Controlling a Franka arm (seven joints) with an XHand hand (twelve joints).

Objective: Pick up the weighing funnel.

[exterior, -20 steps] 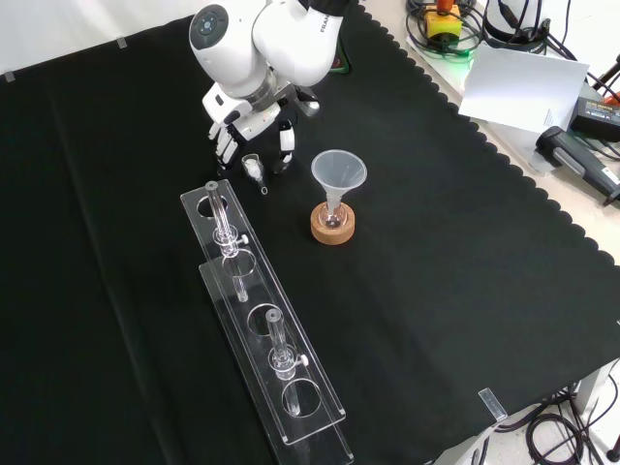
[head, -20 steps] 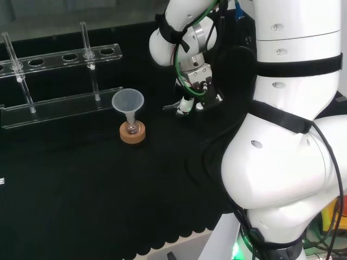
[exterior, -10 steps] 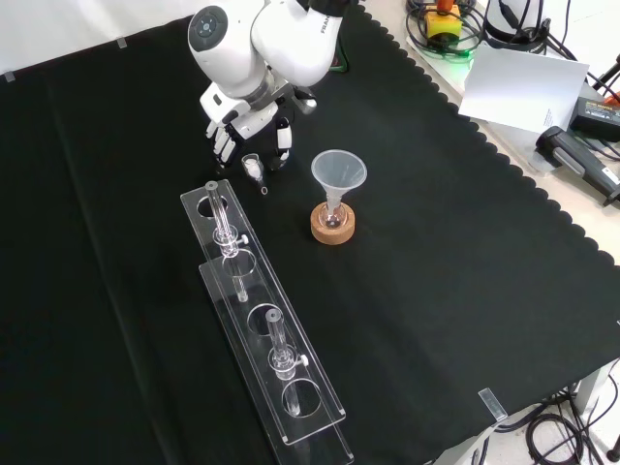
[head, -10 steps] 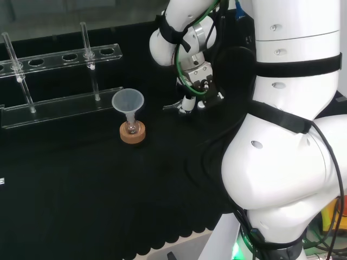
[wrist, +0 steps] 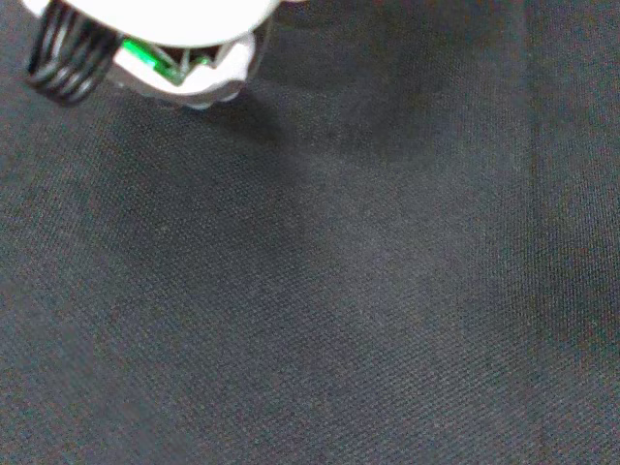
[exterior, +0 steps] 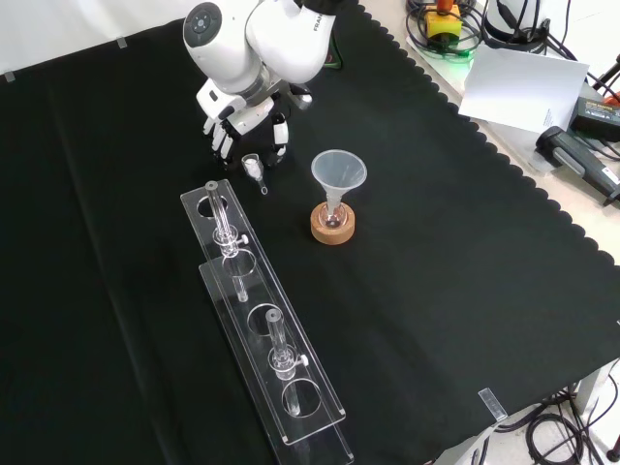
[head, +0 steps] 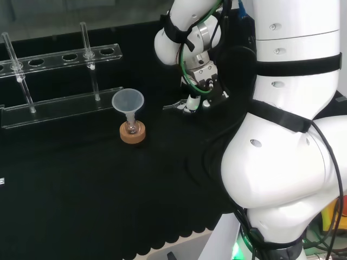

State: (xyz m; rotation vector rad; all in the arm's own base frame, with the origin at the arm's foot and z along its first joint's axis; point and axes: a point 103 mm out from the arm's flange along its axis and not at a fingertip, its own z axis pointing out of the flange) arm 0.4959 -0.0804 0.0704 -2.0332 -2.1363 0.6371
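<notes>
Front view, left to right: a clear tube rack (exterior: pixel 250 291) runs toward the cloth's (exterior: pixel 465 242) near edge. The hand (exterior: pixel 242 111) hangs fingers down and spread, clasping nothing. The weighing funnel (exterior: pixel 254 168) lies on the cloth just beside its fingertips, toward the near edge. The funnel (exterior: pixel 338 172) stands on a cork ring (exterior: pixel 332 229).

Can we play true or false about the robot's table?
1. The funnel stands in a small flask on a cork ring. True.
2. The hand has lifted the weighing funnel high up. False: it lies on the cloth, between the hand's fingertips.
3. Glass tubes stand in the clear rack. True.
4. The cloth is red. False: it is black.
</notes>
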